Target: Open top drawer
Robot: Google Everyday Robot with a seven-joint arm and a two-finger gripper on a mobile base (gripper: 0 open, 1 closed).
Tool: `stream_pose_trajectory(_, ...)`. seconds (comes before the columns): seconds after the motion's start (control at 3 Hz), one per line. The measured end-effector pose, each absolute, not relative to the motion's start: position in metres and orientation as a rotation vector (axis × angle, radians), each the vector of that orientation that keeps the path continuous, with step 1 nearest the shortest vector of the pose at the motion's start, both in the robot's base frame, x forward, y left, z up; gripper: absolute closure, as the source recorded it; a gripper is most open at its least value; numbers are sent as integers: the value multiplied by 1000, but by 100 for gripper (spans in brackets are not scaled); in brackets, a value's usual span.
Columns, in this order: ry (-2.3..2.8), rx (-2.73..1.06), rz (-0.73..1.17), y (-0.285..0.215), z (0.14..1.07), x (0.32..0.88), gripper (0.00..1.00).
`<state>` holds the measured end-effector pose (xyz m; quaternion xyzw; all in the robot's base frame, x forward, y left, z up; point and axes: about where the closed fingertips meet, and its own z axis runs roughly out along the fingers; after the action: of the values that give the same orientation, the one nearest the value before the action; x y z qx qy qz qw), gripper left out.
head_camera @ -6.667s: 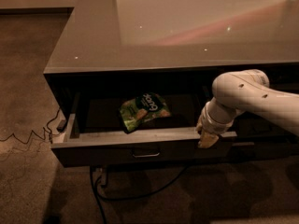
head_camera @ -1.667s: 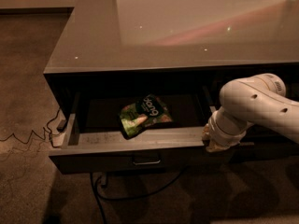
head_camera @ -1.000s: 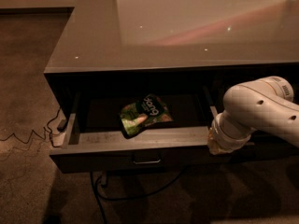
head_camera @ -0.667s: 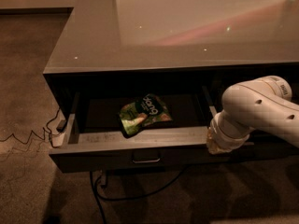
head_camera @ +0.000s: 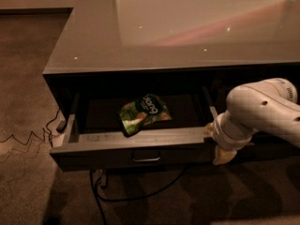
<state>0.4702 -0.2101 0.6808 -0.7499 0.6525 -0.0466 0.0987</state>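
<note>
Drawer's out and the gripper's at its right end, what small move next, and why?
Probably draw the gripper away from the top drawer, clear of its front. The drawer stands well out of the cabinet, its floor and a green snack bag exposed, so the opening looks done; the gripper sits at the front's right end.

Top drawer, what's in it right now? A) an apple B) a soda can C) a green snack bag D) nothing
C: a green snack bag lies on the floor of the pulled-out top drawer, left of the gripper, which is at the drawer's right front corner.
</note>
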Motion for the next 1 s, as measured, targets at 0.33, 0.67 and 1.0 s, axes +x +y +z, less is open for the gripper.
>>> stream_pose_trajectory(0.33,1928,-2218,-138,-210,681,469,0)
stream_pose_trajectory(0.67,1869,-2200,-190,-204,700,466,0)
stream_pose_trajectory(1.0,1778,-2165,-236,-197,728,467,0)
